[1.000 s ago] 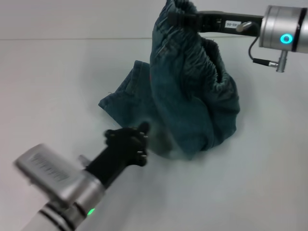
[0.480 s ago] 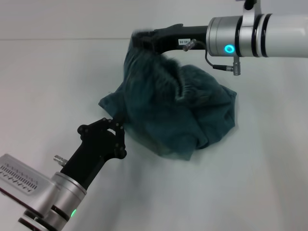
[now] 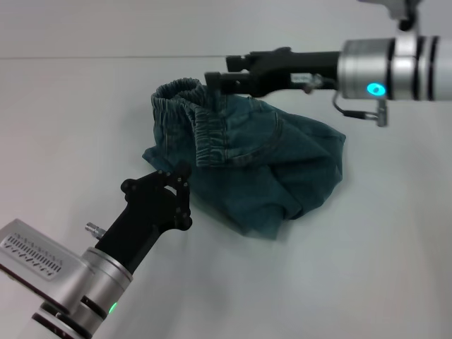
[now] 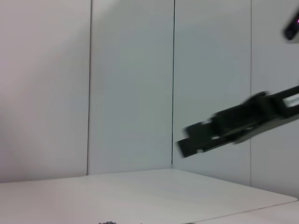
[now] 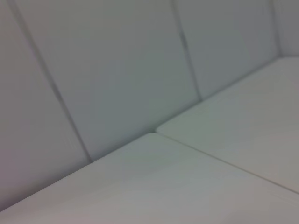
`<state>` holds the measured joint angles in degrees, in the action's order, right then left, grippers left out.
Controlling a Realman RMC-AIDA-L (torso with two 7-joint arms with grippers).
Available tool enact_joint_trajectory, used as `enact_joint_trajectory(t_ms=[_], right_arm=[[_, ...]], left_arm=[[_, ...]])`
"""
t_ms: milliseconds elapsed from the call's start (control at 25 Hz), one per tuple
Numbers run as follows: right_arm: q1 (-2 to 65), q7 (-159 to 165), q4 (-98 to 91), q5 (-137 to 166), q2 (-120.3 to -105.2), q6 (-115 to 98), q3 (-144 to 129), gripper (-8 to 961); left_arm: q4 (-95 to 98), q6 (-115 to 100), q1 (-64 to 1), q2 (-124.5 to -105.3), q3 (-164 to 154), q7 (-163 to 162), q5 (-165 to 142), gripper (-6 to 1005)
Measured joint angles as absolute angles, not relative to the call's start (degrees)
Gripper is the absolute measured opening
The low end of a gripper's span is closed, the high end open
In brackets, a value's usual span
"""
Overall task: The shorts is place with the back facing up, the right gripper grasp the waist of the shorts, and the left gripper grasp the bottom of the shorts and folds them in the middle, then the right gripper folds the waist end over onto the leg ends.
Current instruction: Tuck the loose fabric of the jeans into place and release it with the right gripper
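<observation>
Right gripper (image 3: 212,79), fingers parted, hovers at twelve o'clock over the shorts (image 3: 254,166); waist (image 3: 187,113) laid over, fold looks nearly finished. Left gripper (image 3: 176,174) idle at seven, grip unclear.

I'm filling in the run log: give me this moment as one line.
shorts: folded heap on table, waistband on top | right gripper: open above waistband | left gripper: beside shorts' near edge, holding nothing

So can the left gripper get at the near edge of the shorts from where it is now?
Probably yes. The left gripper sits right at the near edge of the shorts with nothing between them, and the right gripper is at the far side.
</observation>
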<state>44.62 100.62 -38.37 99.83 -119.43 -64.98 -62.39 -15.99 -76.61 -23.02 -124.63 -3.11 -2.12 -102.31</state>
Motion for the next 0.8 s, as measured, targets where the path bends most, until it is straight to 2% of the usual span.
enact_joint_trajectory(t_ms=[320,520,800], right_arm=[[36.32,95.32,-40.86,101.79,-119.41,-75.77,-62.87,765],[35.80,94.96,-39.52,107.94,-119.74,-77.75,-62.94,762],[39.10,93.23,-33.00,108.49,-119.94,-74.15,-63.32,759]], left_arm=[[-15.52,-76.59,-23.53,-124.51,-2.24,-2.10,-101.93,1],[-14.13,-76.61,-22.27,-124.53,1.73,-2.07,-101.69,1],[-12.69,-77.59,-20.29,-124.50,6.11,-2.05,-101.68,1]])
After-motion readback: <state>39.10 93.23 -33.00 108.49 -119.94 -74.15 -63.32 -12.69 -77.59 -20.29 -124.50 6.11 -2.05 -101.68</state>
